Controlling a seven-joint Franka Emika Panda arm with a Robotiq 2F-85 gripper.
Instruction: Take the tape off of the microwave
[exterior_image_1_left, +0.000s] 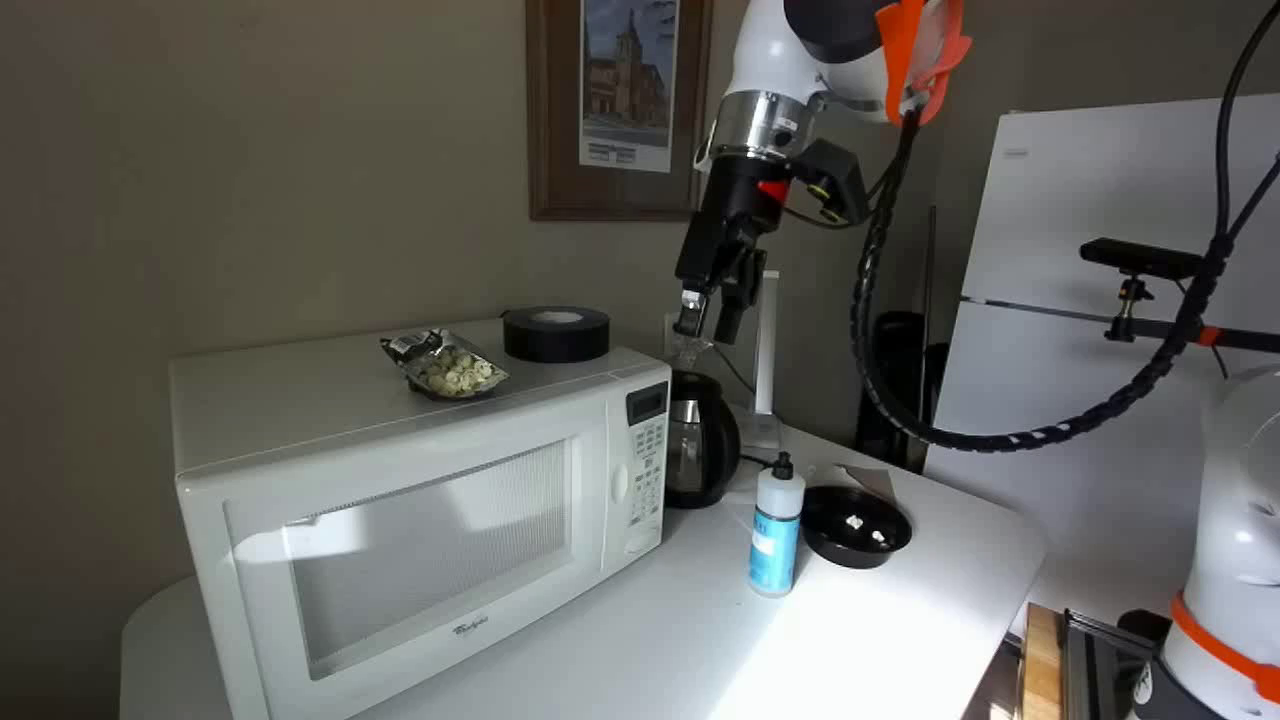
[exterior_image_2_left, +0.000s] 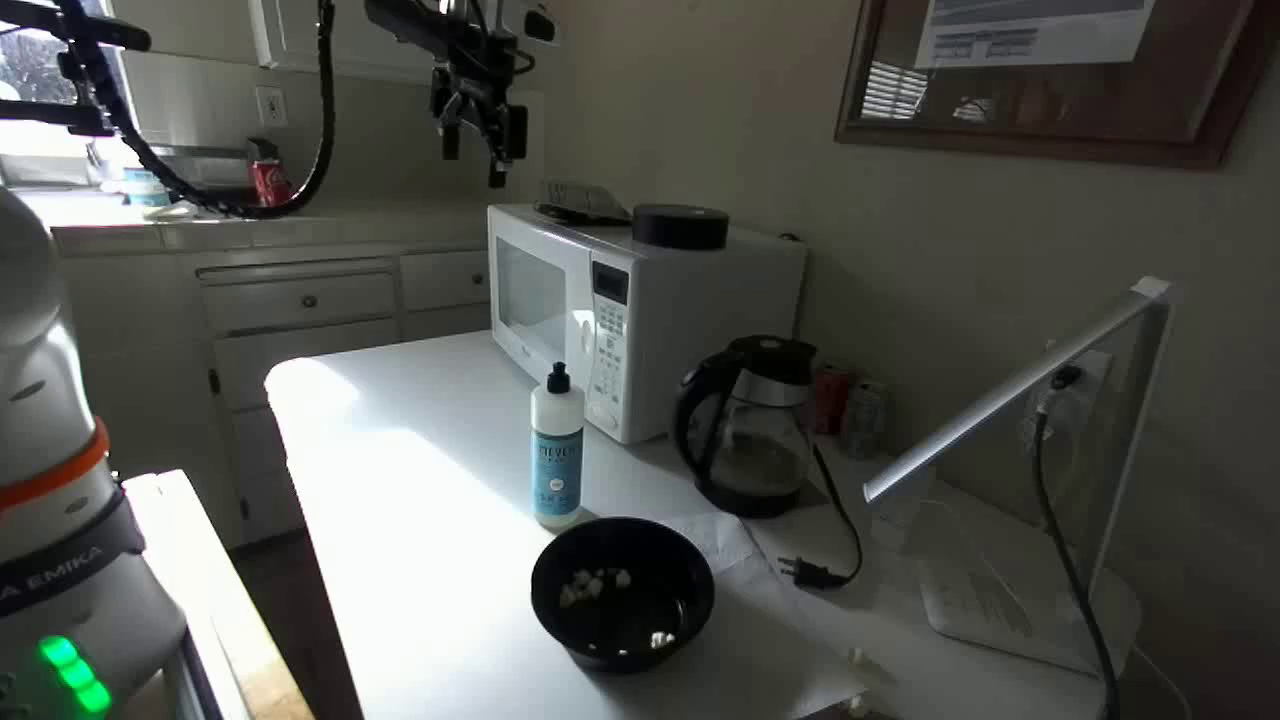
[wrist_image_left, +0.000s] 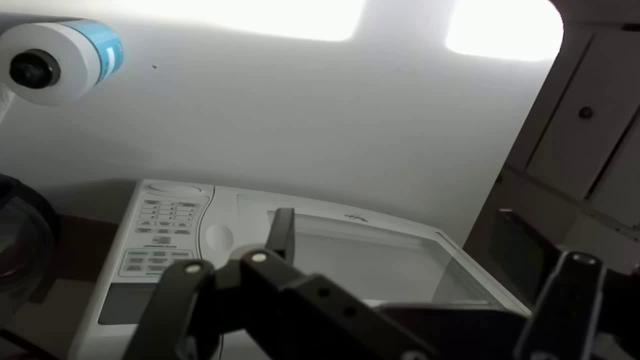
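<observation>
The tape (exterior_image_1_left: 556, 342) is a black roll lying flat on top of the white microwave (exterior_image_1_left: 420, 560), near its right side. In an exterior view the tape (exterior_image_2_left: 680, 228) also shows on the microwave (exterior_image_2_left: 720, 310), near its panel end. My gripper (exterior_image_1_left: 708, 325) is in the air, above and in front of the microwave and apart from the tape. In an exterior view the gripper (exterior_image_2_left: 474, 165) hangs higher than the microwave top, fingers apart. In the wrist view the gripper (wrist_image_left: 398, 220) is open and empty over the microwave door (wrist_image_left: 370, 260). The tape does not show in the wrist view.
An open packet with pale pieces (exterior_image_1_left: 455, 368) lies beside the tape on the microwave. A glass kettle (exterior_image_2_left: 755, 440) stands beside the microwave. A soap bottle (exterior_image_1_left: 776, 530), a black bowl (exterior_image_1_left: 855, 530) and a lamp (exterior_image_2_left: 1020, 390) stand on the white table (exterior_image_1_left: 640, 640).
</observation>
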